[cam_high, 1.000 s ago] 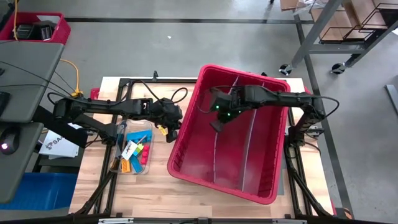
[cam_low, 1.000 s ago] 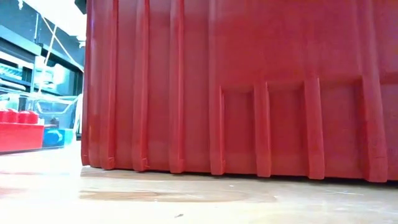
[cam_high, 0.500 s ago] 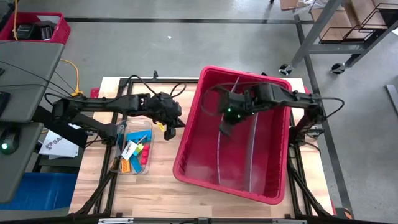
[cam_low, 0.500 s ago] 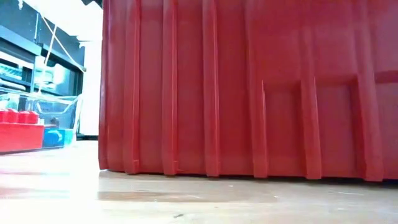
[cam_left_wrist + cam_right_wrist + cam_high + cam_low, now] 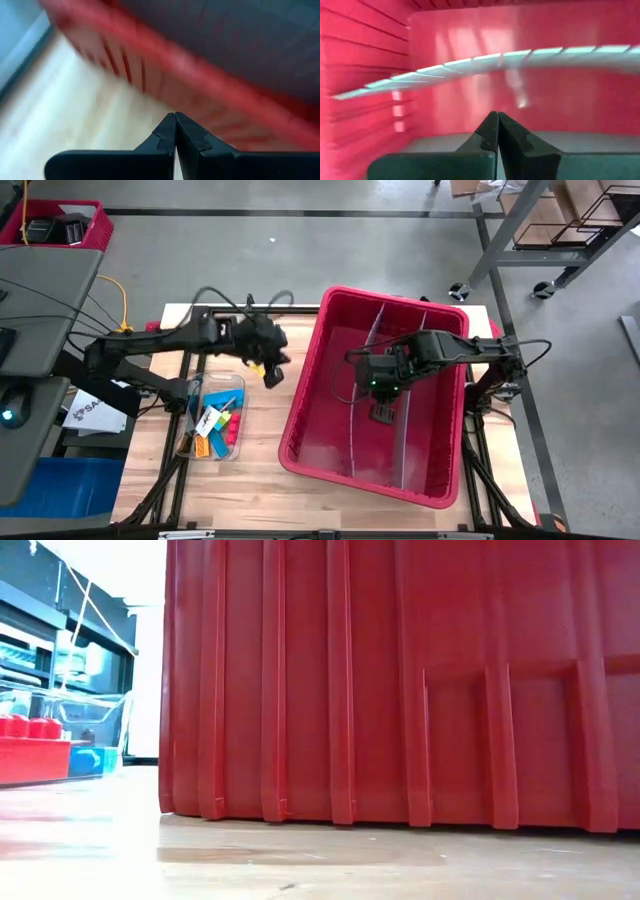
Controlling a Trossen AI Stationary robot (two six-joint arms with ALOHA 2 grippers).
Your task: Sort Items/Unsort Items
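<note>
High view: the items (image 5: 212, 423) lie in a clear tray (image 5: 237, 385) at the lower left of the frame, on the wooden surface (image 5: 260, 480). Among them are orange, blue, yellow, red and green blocks and a dark pen-like stick; the stick's long axis runs diagonally, from upper right to lower left. The tray's own long axis runs top to bottom in the frame.

Just right of the tray stands the large red bin (image 5: 305, 395), tilted a little in the frame, with pale dividers (image 5: 360, 405) running lengthwise inside it. The left tool (image 5: 273, 375) hangs above the surface between tray and bin, near the bin's left wall, its fingers pressed together and holding nothing, as the left wrist view shows (image 5: 175, 131). The right tool (image 5: 384, 413) is inside the bin at the centre of the frame, fingers likewise pressed together and empty (image 5: 497, 131).

Low view: the bin's ribbed wall (image 5: 400, 680) fills most of the frame, blocking the surface behind it.
</note>
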